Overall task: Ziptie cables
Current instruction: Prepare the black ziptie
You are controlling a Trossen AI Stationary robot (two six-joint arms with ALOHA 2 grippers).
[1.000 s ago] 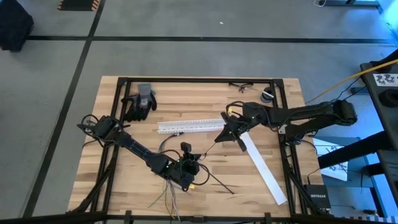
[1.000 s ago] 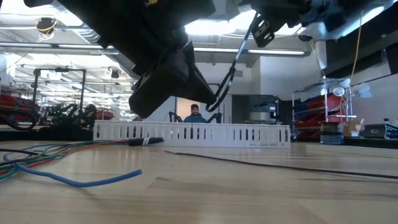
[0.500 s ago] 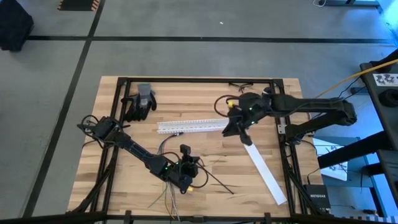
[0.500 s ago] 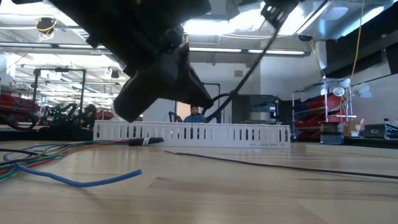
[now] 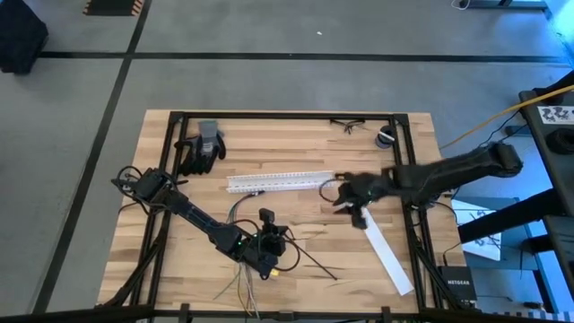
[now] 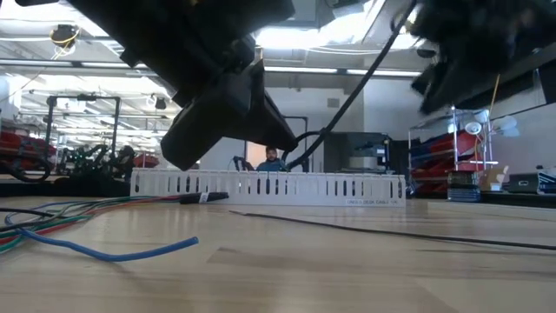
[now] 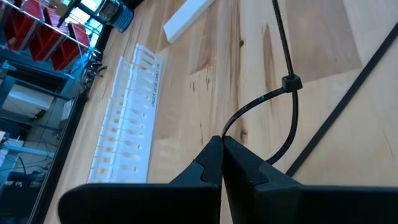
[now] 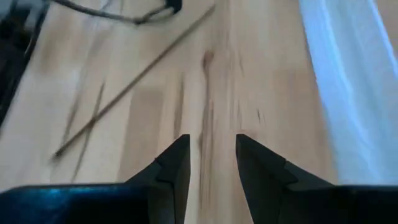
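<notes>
My left gripper [image 5: 280, 242] hovers near the table's front middle, shut on a black ziptie [image 7: 283, 106] bent into a loop through its own head [image 7: 291, 82]. The ziptie's tail [image 6: 365, 69] rises free, up and to the right. The cables [image 5: 242, 278] lie fanned on the wood below that gripper, and show as coloured wires [image 6: 69, 213] in the low view. Another ziptie [image 5: 312, 262] lies flat to its right. My right gripper [image 8: 212, 149] is open over bare wood at mid-right [image 5: 352, 205], with nothing between its fingers. My left gripper pinches the ziptie's strip [image 7: 225, 132] between its two shut fingertips, on the loop a short way from the head. The fingers slant down toward the table's right. The loop stands clear of the wood, and the tail runs on past the head into the air.
A white slotted channel [image 5: 278, 181] lies across the middle. A flat white strip [image 5: 386, 251] runs slanting to the near right corner. Black gloves [image 5: 202, 148] lie at the far left, with glasses [image 5: 350, 126] and a small roll [image 5: 386, 137] at the far right.
My right gripper has let go of the ziptie's tail. It first rose toward the far edge, then swung down toward the near right and tipped its fingers downward. The tail now stands free and arched. My left gripper keeps the loop where it was.
</notes>
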